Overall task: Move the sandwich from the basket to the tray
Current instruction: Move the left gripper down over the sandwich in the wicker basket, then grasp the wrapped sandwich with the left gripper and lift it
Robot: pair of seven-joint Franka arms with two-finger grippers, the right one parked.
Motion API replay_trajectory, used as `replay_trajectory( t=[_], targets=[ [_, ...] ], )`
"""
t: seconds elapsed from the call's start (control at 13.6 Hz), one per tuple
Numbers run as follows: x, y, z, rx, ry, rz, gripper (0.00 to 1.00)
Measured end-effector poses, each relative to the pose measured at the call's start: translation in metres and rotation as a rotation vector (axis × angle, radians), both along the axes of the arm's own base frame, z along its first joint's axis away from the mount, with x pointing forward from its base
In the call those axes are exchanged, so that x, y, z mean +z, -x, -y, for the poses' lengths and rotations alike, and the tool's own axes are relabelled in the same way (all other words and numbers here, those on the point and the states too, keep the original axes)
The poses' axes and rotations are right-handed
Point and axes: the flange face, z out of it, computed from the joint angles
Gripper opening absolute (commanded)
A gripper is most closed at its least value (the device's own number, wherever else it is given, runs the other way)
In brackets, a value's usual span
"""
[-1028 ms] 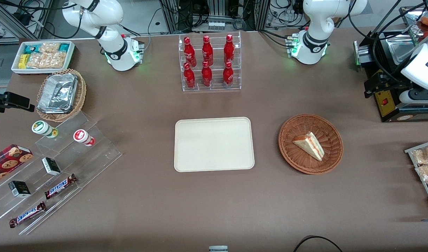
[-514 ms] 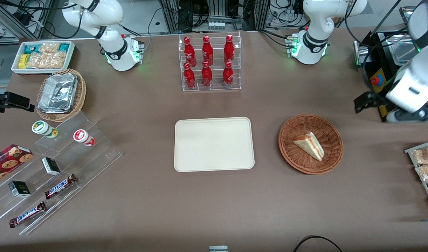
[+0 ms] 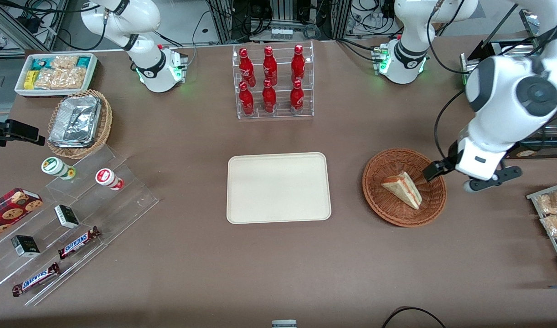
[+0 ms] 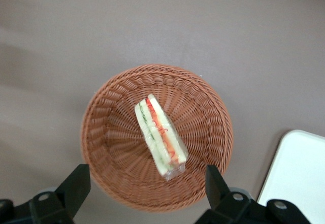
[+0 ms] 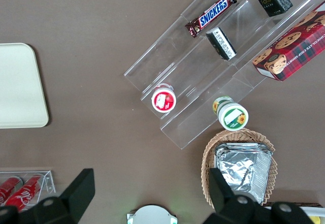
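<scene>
The sandwich, a pale bread wedge with red and green filling, lies in the reddish-brown wicker basket. The cream tray sits bare beside the basket, toward the parked arm's end. My gripper hovers above the basket's rim on the working arm's side and touches nothing. In the left wrist view the sandwich lies in the middle of the basket. The gripper stands open, its two black fingers spread wide above the rim. A corner of the tray shows there too.
A clear rack of red bottles stands farther from the camera than the tray. A black machine and a rack of snack packets sit at the working arm's end. A foil-filled basket, a white bin and stepped acrylic shelves occupy the parked arm's end.
The working arm has swung in from the table's end toward the basket, bringing its gripper down over the basket's rim. Sandwich, basket and tray have not moved.
</scene>
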Motion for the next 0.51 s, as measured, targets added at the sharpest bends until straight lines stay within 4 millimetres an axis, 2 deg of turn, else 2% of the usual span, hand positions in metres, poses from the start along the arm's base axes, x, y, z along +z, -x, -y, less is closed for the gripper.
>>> replay_trajectory(
  t=[0.29,0.51],
  targets=[
    [-0.054,0.02,0.02,0.167,0.029,0.045,1.0],
    [-0.083,0.029,0.04,0.211,0.03,0.015,1.0]
  ],
)
